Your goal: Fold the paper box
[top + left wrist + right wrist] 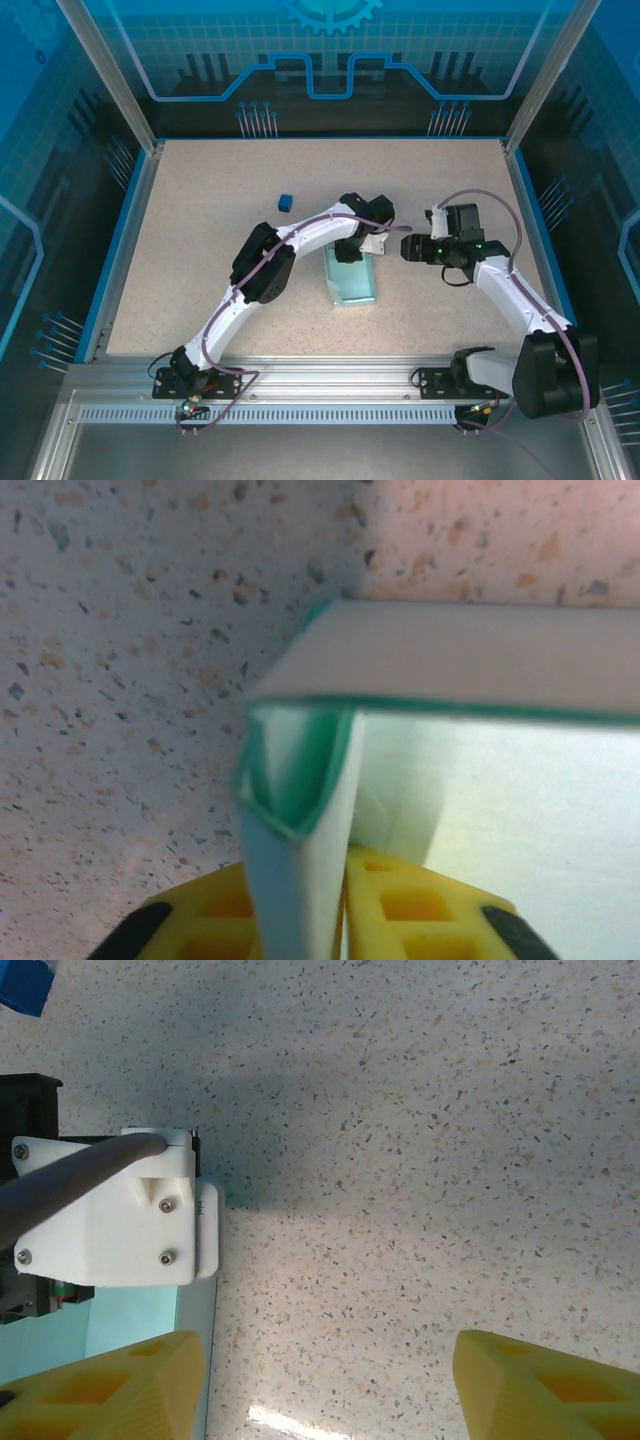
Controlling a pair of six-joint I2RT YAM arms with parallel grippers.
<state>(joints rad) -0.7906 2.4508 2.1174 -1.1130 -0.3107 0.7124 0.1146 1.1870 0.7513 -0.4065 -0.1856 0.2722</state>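
Observation:
The paper box (355, 285) is pale teal and lies on the table in the middle, between the arms. My left gripper (350, 252) reaches down onto its far end. In the left wrist view the left gripper (300, 868) has its yellow fingers (420, 910) pressed against both sides of an upright folded wall of the paper box (480, 660). My right gripper (403, 247) hovers just right of the box. It stands open over bare table in its own view (330, 1380), with an edge of the paper box (135, 1315) at the lower left.
A tiny dark blue cube (285, 202) lies on the table behind and left of the box, and shows in the right wrist view's top left corner (22, 982). The left arm's white wrist housing (110, 1210) sits close to my right gripper's left finger. Blue walls ring the table (200, 180).

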